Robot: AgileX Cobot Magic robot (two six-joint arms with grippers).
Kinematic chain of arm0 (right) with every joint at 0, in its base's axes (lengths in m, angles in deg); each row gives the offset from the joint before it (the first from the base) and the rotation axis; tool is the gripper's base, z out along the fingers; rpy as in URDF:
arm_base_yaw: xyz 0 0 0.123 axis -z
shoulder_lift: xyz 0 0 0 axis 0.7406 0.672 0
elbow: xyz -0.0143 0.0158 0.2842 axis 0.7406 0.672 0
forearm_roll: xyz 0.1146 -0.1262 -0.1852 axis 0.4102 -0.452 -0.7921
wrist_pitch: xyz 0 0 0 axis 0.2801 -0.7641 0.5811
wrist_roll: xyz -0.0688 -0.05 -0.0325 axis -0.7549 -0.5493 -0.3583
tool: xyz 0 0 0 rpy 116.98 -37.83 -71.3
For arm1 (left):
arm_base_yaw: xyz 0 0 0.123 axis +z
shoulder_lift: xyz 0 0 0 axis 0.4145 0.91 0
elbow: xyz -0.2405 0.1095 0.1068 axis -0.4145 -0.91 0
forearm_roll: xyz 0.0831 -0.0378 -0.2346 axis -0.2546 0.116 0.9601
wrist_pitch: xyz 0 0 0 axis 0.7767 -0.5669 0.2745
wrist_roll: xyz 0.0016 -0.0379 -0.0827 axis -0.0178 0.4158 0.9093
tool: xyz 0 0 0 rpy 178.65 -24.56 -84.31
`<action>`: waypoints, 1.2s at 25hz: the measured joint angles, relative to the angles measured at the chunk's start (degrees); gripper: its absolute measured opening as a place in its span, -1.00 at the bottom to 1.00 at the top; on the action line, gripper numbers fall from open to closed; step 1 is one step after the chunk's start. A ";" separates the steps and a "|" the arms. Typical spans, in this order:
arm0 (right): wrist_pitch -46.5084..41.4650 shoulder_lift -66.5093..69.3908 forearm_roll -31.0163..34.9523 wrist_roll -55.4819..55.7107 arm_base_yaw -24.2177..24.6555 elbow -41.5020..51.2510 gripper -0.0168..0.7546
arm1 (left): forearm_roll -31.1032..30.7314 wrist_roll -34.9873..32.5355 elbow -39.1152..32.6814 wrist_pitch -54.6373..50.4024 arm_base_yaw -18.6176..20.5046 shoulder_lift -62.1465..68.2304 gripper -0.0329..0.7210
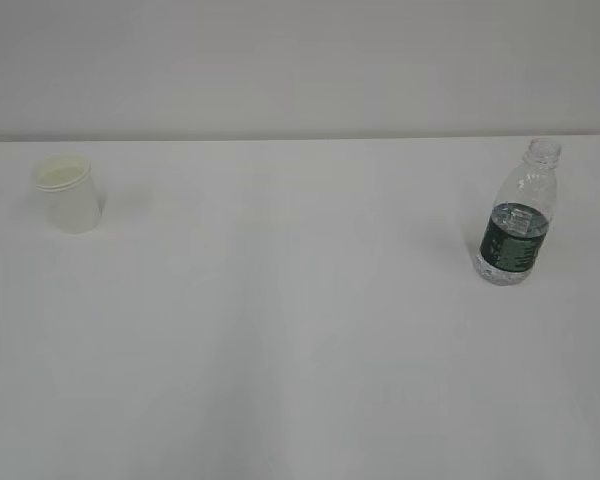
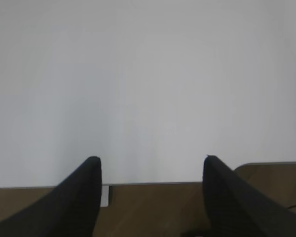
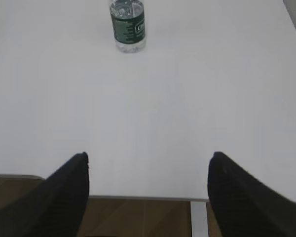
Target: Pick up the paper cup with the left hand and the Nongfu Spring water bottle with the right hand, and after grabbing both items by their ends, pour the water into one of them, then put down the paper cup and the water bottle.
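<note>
The white paper cup (image 1: pixel 69 192) stands upright at the far left of the white table (image 1: pixel 300 330). The Nongfu Spring water bottle (image 1: pixel 518 215), clear with a dark green label and no cap, stands upright at the far right, with water in its lower part. The right wrist view shows the bottle (image 3: pixel 128 25) far ahead at the top. My right gripper (image 3: pixel 148 157) is open over the table's near edge, nothing between its fingers. My left gripper (image 2: pixel 150 159) is open too, over the near edge, facing bare table. Neither arm appears in the exterior view.
Below the near table edge (image 2: pixel 153 183) lies brown floor (image 2: pixel 153 212). A pale wall (image 1: pixel 300 60) rises behind the table. A light strip (image 3: pixel 198 219) shows under the edge in the right wrist view.
</note>
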 joint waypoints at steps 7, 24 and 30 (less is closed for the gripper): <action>-0.76 0.00 0.10 -0.23 0.00 0.00 0.49 | 1.46 -1.16 -3.90 2.39 0.00 0.00 0.29; 2.46 0.00 0.10 -4.28 0.00 0.83 0.48 | 8.67 -15.00 -7.45 8.29 0.00 0.00 0.19; 4.50 0.00 0.10 -5.07 0.00 2.24 0.48 | 8.80 -15.13 -7.45 8.75 0.00 -0.09 0.18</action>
